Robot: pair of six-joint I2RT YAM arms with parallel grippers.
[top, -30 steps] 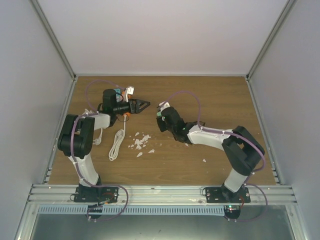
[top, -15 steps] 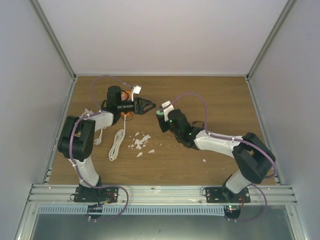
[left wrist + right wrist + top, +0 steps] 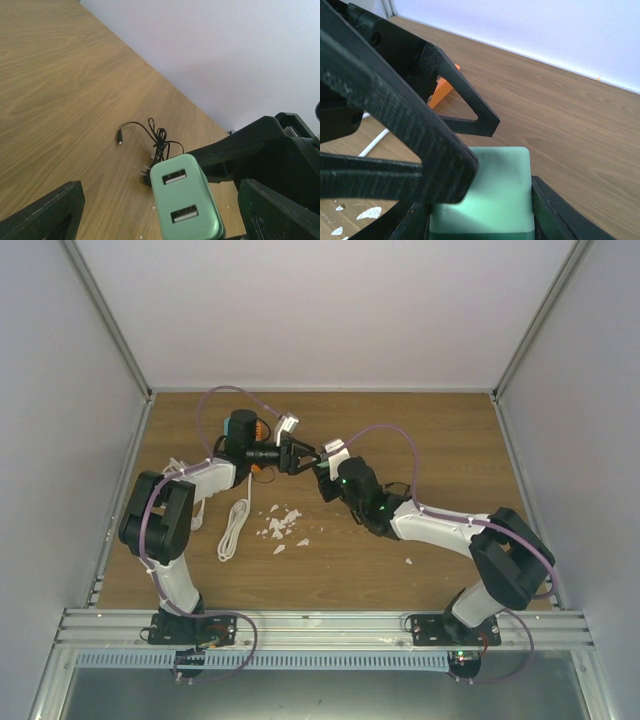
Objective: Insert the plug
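Wooden table (image 3: pixel 440 430); green charger (image 3: pixel 185 200) base hidden inside right pincer (image 3: pixel 322 472).

Was a lab-type robot cell, probably: wood-grain table (image 3: pixel 450 430) was boxed by plain white panels (image 3: pixel 330 310), aluminium rail (image 3: pixel 320 620) ran along near edge, left arm (image 3: pixel 157 522) and right arm (image 3: pixel 440 525) were bolted to it.

Over the wooden table (image 3: pixel 450 440), the left hand (image 3: pixel 300 455) meets the green charger (image 3: pixel 320 475) gripped by the right hand (image 3: pixel 324 480).

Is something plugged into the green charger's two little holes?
No, the green charger shows both its holes empty, with no cable going in.
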